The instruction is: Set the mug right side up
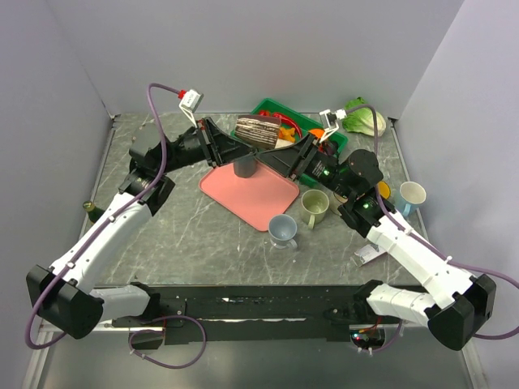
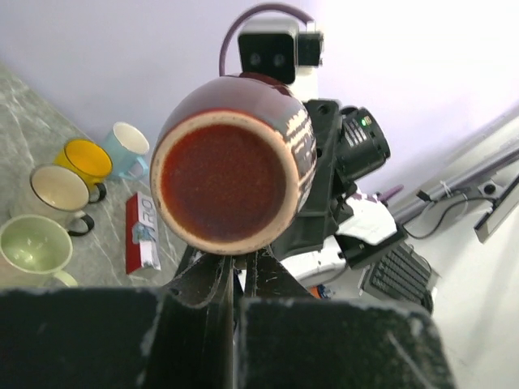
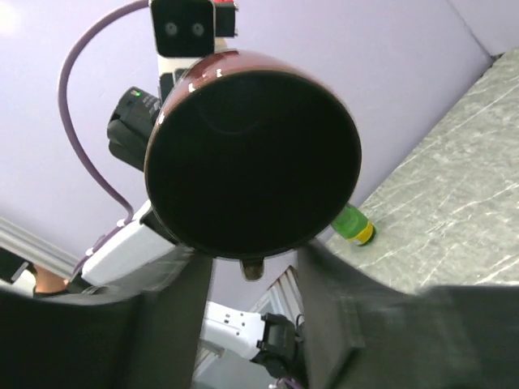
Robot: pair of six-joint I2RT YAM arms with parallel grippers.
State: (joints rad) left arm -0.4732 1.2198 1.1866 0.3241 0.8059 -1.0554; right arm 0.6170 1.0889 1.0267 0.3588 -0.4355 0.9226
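Observation:
The mug (image 1: 256, 130), glossy brown, hangs on its side in the air between my two grippers, above the pink board. Its unglazed reddish base (image 2: 226, 180) faces the left wrist camera. The dark mouth (image 3: 253, 162) faces the right wrist camera. My left gripper (image 2: 238, 258) is shut just under the base, on the mug's handle. My right gripper (image 3: 253, 258) is open, its blurred fingers (image 3: 174, 324) standing apart on either side of the handle stub below the rim. In the top view the left gripper (image 1: 231, 146) and right gripper (image 1: 284, 154) meet at the mug.
A dark grey cup (image 1: 243, 168) stands on the pink board (image 1: 255, 198). Green (image 1: 315, 207), blue-grey (image 1: 283, 228), yellow (image 1: 383, 190) and light blue (image 1: 410, 197) mugs stand to the right. A green tray (image 1: 272, 107) and lettuce (image 1: 362, 120) sit at the back, a green bottle (image 1: 91, 208) on the left.

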